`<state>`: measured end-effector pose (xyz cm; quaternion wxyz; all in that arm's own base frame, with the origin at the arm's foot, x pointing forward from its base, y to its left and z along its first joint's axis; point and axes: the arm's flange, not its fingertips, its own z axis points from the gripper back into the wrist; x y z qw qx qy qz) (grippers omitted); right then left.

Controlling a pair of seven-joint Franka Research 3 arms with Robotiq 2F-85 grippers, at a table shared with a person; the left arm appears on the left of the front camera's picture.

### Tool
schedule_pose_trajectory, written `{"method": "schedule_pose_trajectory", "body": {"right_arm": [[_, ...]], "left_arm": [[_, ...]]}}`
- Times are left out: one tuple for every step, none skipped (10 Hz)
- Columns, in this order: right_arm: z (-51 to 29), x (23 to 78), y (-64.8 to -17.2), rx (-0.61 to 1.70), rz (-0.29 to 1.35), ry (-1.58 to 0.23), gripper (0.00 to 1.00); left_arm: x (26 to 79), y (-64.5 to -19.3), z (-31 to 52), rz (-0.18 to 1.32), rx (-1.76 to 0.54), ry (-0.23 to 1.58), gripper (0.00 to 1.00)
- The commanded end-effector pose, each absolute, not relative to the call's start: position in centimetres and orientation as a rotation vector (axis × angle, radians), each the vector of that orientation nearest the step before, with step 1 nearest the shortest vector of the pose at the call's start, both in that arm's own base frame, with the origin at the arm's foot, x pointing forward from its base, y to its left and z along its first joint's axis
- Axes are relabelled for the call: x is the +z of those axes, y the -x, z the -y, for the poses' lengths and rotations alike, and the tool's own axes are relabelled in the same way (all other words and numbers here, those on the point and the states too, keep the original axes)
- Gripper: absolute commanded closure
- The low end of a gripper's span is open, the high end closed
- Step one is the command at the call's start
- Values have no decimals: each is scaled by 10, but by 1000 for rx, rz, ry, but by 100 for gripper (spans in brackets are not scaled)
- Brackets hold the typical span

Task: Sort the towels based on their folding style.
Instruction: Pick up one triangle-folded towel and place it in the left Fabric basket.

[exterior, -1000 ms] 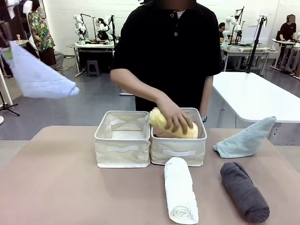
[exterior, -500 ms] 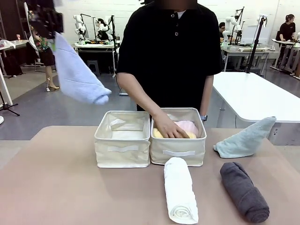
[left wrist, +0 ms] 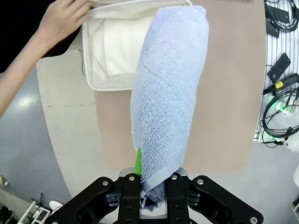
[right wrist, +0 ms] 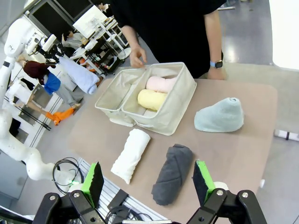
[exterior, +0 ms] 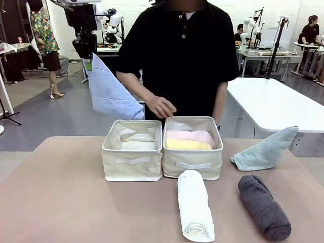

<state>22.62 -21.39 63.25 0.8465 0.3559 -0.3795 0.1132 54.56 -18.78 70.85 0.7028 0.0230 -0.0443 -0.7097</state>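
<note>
Where the worktop (exterior: 61,202) begins at the left, it is a beige-brown surface with rounded corners, and beyond it lies a grey floor (exterior: 61,114). Above the far left part hangs the left gripper (exterior: 91,59), with its fingers (left wrist: 138,165) clamped on the narrow end of the lavender towel (exterior: 111,93). This towel hangs in the air, wide end down, and its low end is just over the far rim of the left basket (exterior: 132,161). In the left wrist view the towel covers part of this basket, and black cables (left wrist: 271,119) lie on a ribbed metal platform past the worktop edge. The person in a black shirt stands at the far side; one hand (exterior: 161,107) hovers above the far rim, where the two cream baskets touch. The right basket (exterior: 192,164) holds the pink roll (exterior: 190,135) and the yellow roll (exterior: 187,145), side by side and touching, the pink one farther from the robot. Just in front of this basket the white roll (exterior: 194,205) lies on the worktop, one end close to the basket wall. To the right of it, apart, lies the grey roll (exterior: 263,206). Behind the grey roll, near the right edge, rests the teal towel (exterior: 266,151) in cone form. The right gripper (right wrist: 147,183) hangs high over the near edge, fingers (right wrist: 95,181) wide apart and empty. Behind the worktop at the right stands a white table (exterior: 273,106), and farther back are other benches.
</note>
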Motion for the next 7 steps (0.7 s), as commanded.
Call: {"method": "schedule_pose_trajectory", "body": {"right_arm": [[213, 634, -228, 238, 815, -781, 0], [213, 634, -228, 238, 815, -781, 0], [213, 634, -228, 238, 815, -781, 0], [213, 634, -228, 238, 815, -781, 0], [213, 634, -228, 238, 815, -781, 0], [213, 634, -228, 238, 815, -781, 0], [213, 634, -228, 238, 815, -781, 0]], "left_arm": [[713, -550, 203, 117, -1506, -42, 84], [709, -549, 205, 108, -1498, -33, 84], [711, -542, 200, 49, -1546, -86, 84], [701, -547, 198, 89, -1526, -39, 84], [701, -547, 198, 89, -1526, -39, 84], [701, -547, 198, 89, -1526, -39, 84], [701, -547, 198, 89, -1526, -39, 84]]}}
